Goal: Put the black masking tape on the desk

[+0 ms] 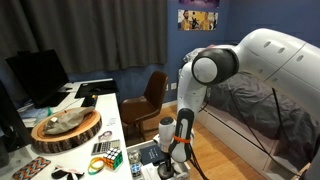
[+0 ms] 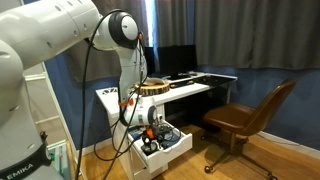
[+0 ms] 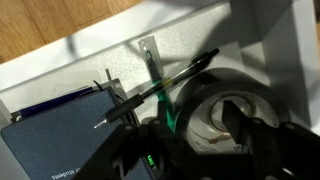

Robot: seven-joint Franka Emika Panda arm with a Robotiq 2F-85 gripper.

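The black masking tape (image 3: 190, 96) is a wide roll with a white core, lying flat in the open white drawer (image 2: 172, 147) under the white desk (image 1: 107, 112). It shows in the wrist view and exterior view 1. My gripper (image 3: 195, 130) is down in the drawer, seen in both exterior views (image 1: 172, 150) (image 2: 150, 135). One finger stands inside the roll's hole and the other outside its wall. There is a gap between the inner finger and the core, so the jaws look open around the wall.
A black pen (image 3: 170, 82) and a blue notebook (image 3: 50, 140) lie beside the tape. The desk holds a round wooden tray (image 1: 65, 128), a puzzle cube (image 1: 110, 157) and a monitor (image 1: 38, 72). A brown chair (image 2: 250, 115) and a bed (image 1: 250, 100) stand near.
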